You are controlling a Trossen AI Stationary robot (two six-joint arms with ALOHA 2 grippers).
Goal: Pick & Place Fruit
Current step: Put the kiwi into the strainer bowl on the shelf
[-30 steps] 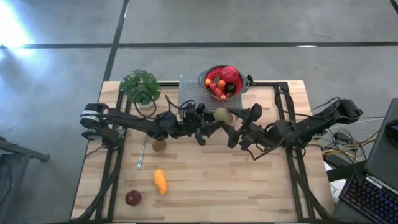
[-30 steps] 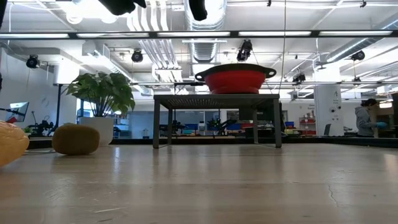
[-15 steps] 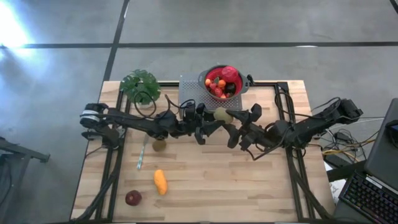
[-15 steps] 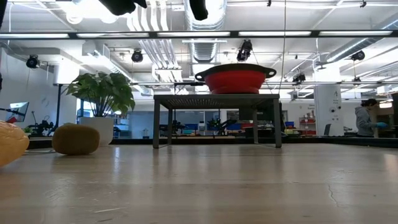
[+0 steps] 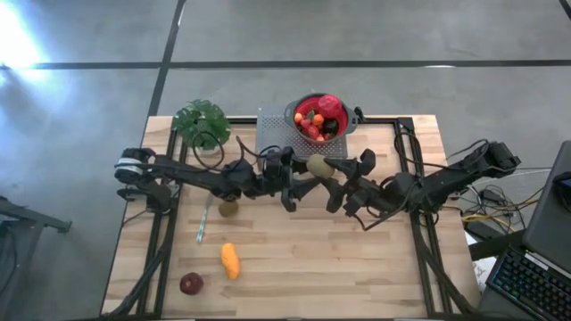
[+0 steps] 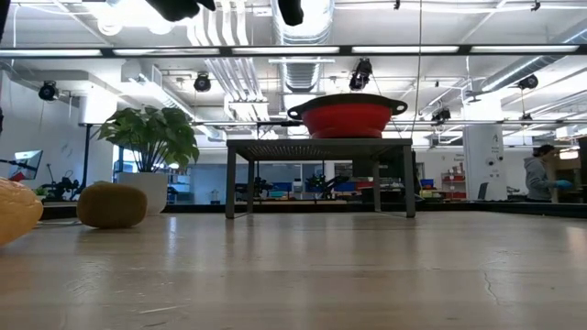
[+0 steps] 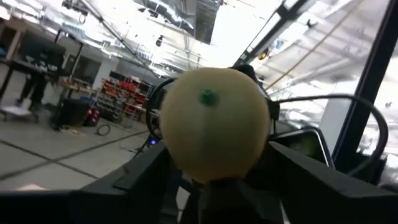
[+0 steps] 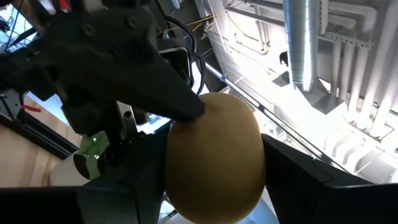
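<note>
Handover: round tan-brown toy kiwi (image 5: 316, 165) held above mid-table, between both grippers, just in front of the red round colander bowl (image 5: 322, 117)
Right gripper (image 5: 335, 174): clamped on the kiwi; fingers (image 8: 298, 186) pressed on either side
Left gripper (image 5: 299, 174): fingers (image 7: 137, 180) spread around the kiwi; grip unclear
Table: second brown kiwi (image 5: 229, 209); long orange piece (image 5: 230, 260); dark-red round fruit (image 5: 191, 283) near the front edge

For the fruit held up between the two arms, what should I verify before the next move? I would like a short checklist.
1. Yellow-brown fruit sits between left gripper and right gripper, above the table: ok.
2. Which gripper carries it: cannot tell.
3. Red colander upright on its rack: ok.
4. All fruit in the colander: not ok; kiwi, orange piece and dark-red fruit lie on the table.
</note>
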